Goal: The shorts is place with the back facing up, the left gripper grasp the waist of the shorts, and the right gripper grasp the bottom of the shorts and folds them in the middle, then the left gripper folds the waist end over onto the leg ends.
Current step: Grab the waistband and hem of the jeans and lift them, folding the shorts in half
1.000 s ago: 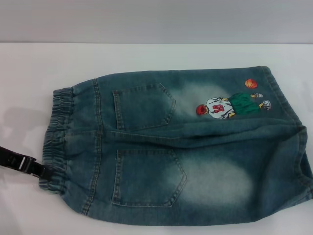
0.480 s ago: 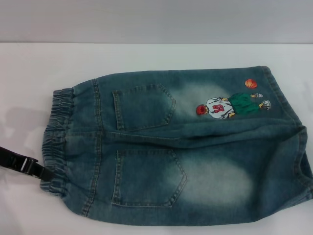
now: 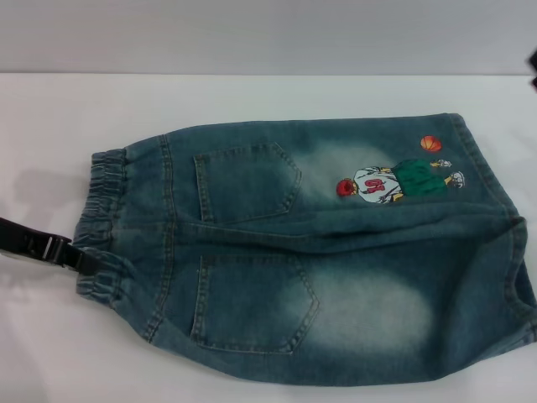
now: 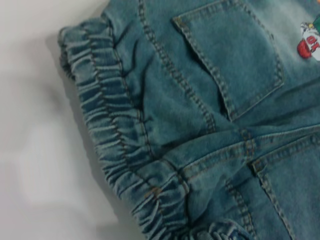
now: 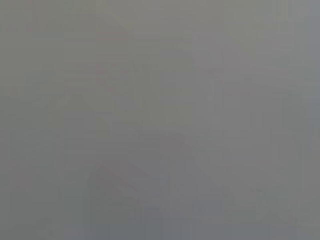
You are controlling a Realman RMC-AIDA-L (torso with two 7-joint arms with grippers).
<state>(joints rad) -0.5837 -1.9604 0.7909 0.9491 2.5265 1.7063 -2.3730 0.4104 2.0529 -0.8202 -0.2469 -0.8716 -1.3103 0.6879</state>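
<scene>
Denim shorts lie back-up across the white worktop, left end effector at the waistband.

The shorts (image 3: 310,252) fill the frame's centre, waist end (image 3: 101,227) at left, leg ends (image 3: 503,243) at right. The cartoon player (image 3: 394,180) at upper right wears a shirt with red figures, unreadable here. The left end effector (image 3: 71,254), at the left edge, touches the elastic; it is clamped on it. The right end effector just shows at the top-right edge.

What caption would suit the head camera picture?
Denim shorts lie back-up on a white table as the left hand meets the elastic waistband.
</scene>
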